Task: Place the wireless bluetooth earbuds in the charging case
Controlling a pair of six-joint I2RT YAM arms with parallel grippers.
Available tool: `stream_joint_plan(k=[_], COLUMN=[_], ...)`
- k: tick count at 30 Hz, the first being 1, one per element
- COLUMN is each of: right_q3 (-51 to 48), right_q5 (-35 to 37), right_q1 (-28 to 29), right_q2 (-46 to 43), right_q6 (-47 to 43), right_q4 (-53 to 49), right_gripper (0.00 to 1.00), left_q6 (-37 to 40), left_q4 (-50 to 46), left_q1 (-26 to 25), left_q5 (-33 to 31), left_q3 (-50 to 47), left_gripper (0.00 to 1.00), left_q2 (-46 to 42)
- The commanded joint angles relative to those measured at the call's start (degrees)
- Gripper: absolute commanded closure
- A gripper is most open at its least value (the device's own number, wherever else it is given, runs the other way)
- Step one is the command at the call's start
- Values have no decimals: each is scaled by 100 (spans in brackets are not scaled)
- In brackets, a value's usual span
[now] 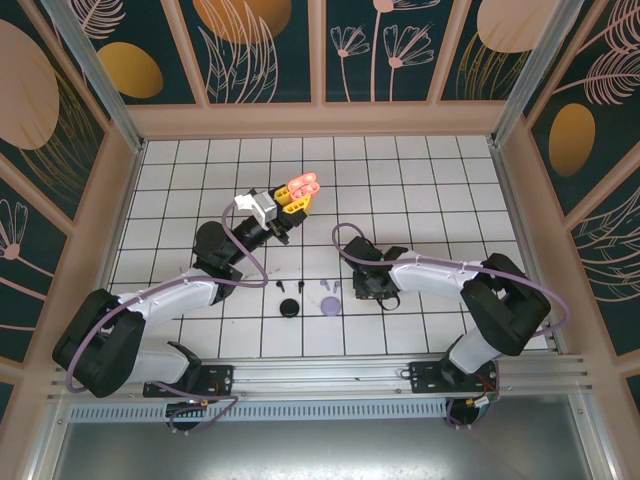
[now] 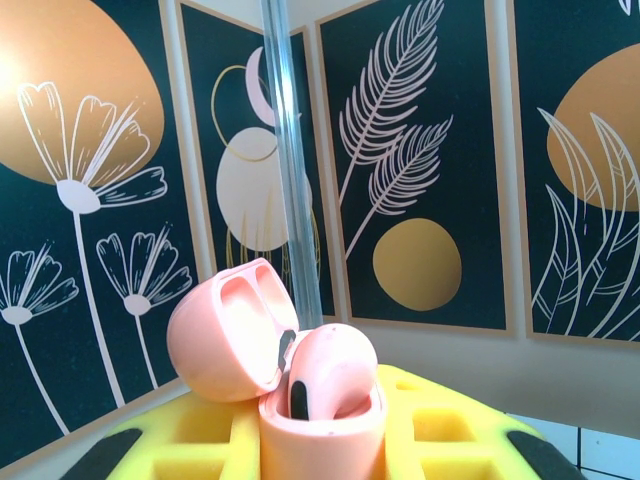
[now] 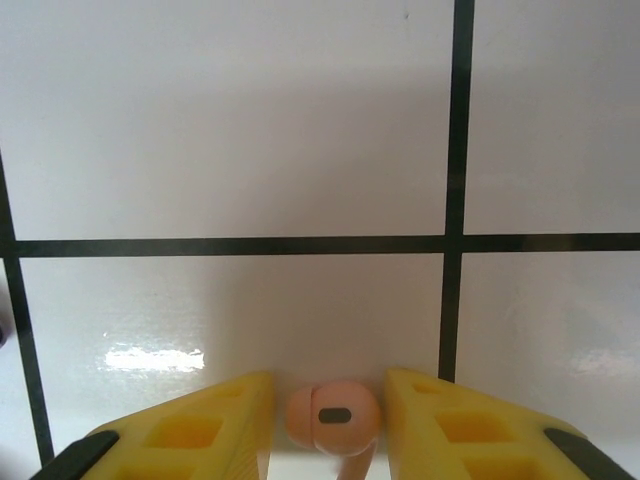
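Two arms reach in from the near edge of the white grid-tiled bench (image 1: 450, 180). Just inside that edge, about midway along it, a round black plastic case (image 1: 290, 307) and a round lilac plastic case (image 1: 330, 305) lie side by side without touching. A little farther in, two tiny black stemmed earbuds (image 1: 275, 285) and two tiny lilac stemmed earbuds (image 1: 322, 287) lie in a loose row, apart from both cases.

Just right of the lilac pair, the right pincer (image 1: 368, 285) points down, low over the tiles. In the right wrist view, a salmon-pink plastic earbud (image 3: 333, 417) sits between its yellow fingers (image 3: 200, 430). The earbud's rounded head shows a small dark oval, and its stem runs back toward the camera. Both fingers stand just beside the head with a sliver of gap on each side, so I cannot tell whether they grip it or only bracket it.

Farther in, toward the middle of the bench, the left pincer (image 1: 295, 205) is raised above the tiles and closed on a salmon-pink plastic charging case (image 1: 303, 185). In the left wrist view the case stands upright between the yellow fingers, its hinged lid (image 2: 225, 335) swung open to the left. A second salmon-pink earbud (image 2: 325, 370) is seated in it, with a dark patch showing on its side.
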Motion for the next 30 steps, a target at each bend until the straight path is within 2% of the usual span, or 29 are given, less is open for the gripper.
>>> stream_joint_plan(k=[1, 12, 19, 25, 30], right_q3=[-64, -10, -61, -113, -166], right_q5=[-40, -89, -37, 59, 145], right_q1=[-66, -88, -97, -99, -71], right_q2=[208, 408, 399, 190, -328], right_q6=[155, 223, 222, 102, -173], right_q4=[-113, -104, -108, -33, 258], right_gripper=[66, 68, 72, 79, 80], left_q6=[-73, -78, -70, -61, -47], left_q4=[144, 170, 161, 136, 95], left_q1=[-44, -41, -41, -39, -44], left_q5=[60, 72, 68, 82, 95], left_q3=[162, 135, 122, 127, 151], left_gripper=[100, 100, 100, 100, 100], left_q2=[39, 32, 9, -19, -53])
